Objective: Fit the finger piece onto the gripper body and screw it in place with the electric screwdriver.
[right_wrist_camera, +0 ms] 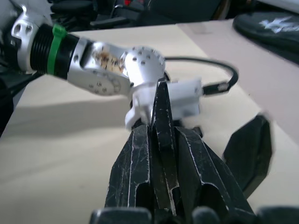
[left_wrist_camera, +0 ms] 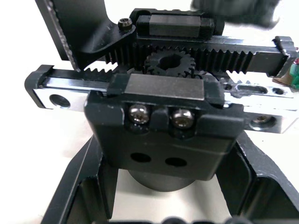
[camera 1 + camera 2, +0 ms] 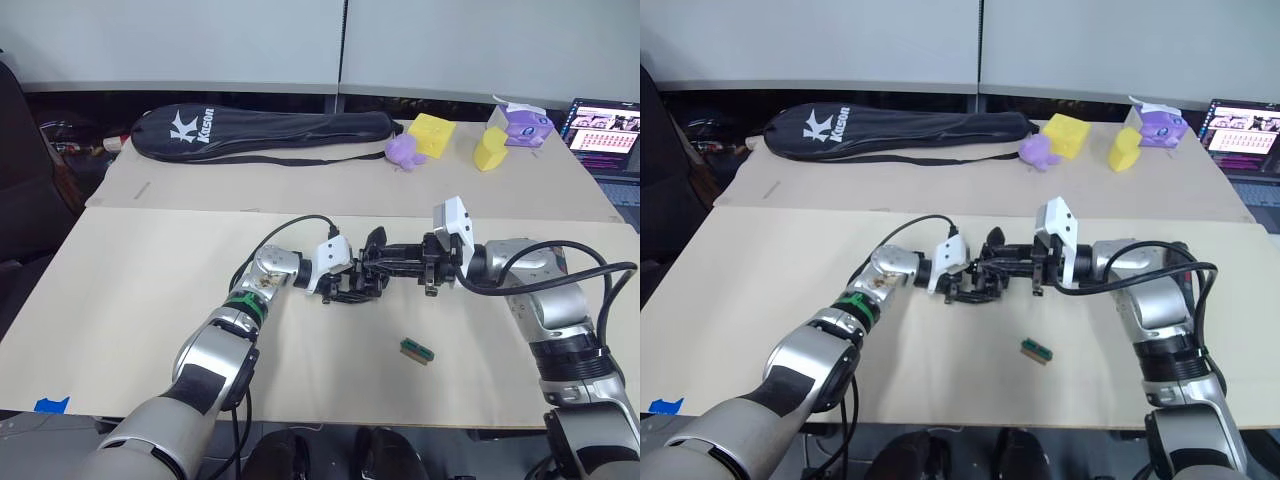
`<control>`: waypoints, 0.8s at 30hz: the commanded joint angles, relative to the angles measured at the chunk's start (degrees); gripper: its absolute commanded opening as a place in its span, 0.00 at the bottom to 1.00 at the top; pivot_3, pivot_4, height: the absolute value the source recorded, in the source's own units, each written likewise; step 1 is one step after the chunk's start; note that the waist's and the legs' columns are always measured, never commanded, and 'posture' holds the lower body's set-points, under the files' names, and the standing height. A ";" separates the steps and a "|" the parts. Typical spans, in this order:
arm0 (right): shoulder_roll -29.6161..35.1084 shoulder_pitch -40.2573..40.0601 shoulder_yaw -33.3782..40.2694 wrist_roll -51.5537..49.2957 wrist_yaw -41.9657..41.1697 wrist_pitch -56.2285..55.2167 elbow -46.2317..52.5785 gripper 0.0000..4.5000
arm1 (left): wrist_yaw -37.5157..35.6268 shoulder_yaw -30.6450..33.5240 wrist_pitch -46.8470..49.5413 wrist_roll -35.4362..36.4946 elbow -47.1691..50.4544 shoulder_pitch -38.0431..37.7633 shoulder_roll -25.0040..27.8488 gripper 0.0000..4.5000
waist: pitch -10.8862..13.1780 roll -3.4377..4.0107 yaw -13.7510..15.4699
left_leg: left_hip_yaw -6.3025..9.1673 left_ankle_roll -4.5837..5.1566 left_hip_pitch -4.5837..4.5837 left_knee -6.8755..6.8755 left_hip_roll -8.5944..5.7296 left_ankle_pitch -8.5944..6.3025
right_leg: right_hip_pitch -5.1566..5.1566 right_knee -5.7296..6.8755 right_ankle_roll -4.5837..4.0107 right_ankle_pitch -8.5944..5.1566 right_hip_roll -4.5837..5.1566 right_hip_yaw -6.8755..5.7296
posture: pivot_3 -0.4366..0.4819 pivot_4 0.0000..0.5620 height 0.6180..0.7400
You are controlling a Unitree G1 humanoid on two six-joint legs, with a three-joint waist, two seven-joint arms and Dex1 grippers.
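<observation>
On the beige cardboard-covered table [image 3: 130, 300] the two arms meet at the middle. The left gripper [image 3: 352, 283] is clamped on the gripper body [image 2: 163, 121], a small black blocky assembly of toothed racks, a centre gear and a silver rail with two screw heads on its front block; the left wrist view shows it seated between the black fingers [image 2: 70, 205]. The right gripper [image 3: 400, 258] reaches in from the opposite side, its fingers pressed together on the finger piece [image 1: 163, 126], a thin flat black plastic fin with a pointed tip that stands up between them and points toward the left gripper. In the head views that fin meets the gripper body just above the table surface; whether it is seated there cannot be told.

A tiny green rectangular block [image 3: 417, 350] lies on the table nearer the robot, apart from both grippers. At the far side lie a long black racket bag [image 3: 260, 133], yellow [image 3: 431, 134] and purple [image 3: 403, 151] foam shapes, and an open laptop [image 3: 604, 128]
</observation>
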State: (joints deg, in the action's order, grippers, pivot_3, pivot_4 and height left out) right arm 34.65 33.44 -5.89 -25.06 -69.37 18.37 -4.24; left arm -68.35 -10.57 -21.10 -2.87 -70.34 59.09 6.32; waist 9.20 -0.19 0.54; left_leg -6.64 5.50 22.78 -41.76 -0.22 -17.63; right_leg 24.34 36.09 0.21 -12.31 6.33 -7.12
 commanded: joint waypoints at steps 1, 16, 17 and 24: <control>-0.81 1.21 0.65 -0.03 -1.37 -2.06 -0.23 0.07 | 0.37 0.64 0.31 -0.04 1.35 -0.43 -0.51 0.52 | 0.00 0.01 -0.02 | 0.00 0.00 -0.01 -0.02 0.00 0.00 | 0.00 0.00 0.00 0.00 0.01 0.01 | 0.48 0.27 1.00; -0.33 2.73 2.59 -2.54 -2.40 1.79 1.80 0.07 | -0.64 0.55 -0.29 -0.76 1.84 -1.47 -0.17 0.52 | 0.00 0.01 -0.23 | 0.00 -0.01 -0.04 -0.04 0.01 0.00 | -0.01 0.01 0.00 0.00 0.02 0.02 | 0.48 0.27 1.00; -0.26 2.88 2.72 -2.64 -2.35 1.88 1.81 0.07 | -0.78 0.56 -0.28 -0.69 1.92 -1.51 -0.21 0.52 | -0.01 0.01 -0.21 | 0.00 -0.01 -0.04 -0.04 0.01 0.00 | 0.00 0.01 0.00 0.00 0.02 0.02 | 0.48 0.27 1.00; -1.11 1.61 2.11 -2.10 -1.53 2.85 3.11 0.07 | -0.92 0.84 -0.06 -0.38 2.33 -1.66 -0.35 0.52 | -0.01 0.01 -0.10 | 0.01 -0.01 -0.02 -0.03 0.01 0.00 | 0.00 0.02 0.00 0.00 0.01 0.00 | 0.48 0.27 1.00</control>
State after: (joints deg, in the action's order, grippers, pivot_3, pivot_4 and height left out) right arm 33.63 35.29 -4.66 -26.10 -70.93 21.36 -3.26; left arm -68.75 -9.79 -21.04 -3.02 -68.76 57.84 6.35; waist 9.19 -0.18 0.44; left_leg -6.63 5.49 22.76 -41.79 -0.21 -17.63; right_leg 24.34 36.11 0.21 -12.31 6.34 -7.12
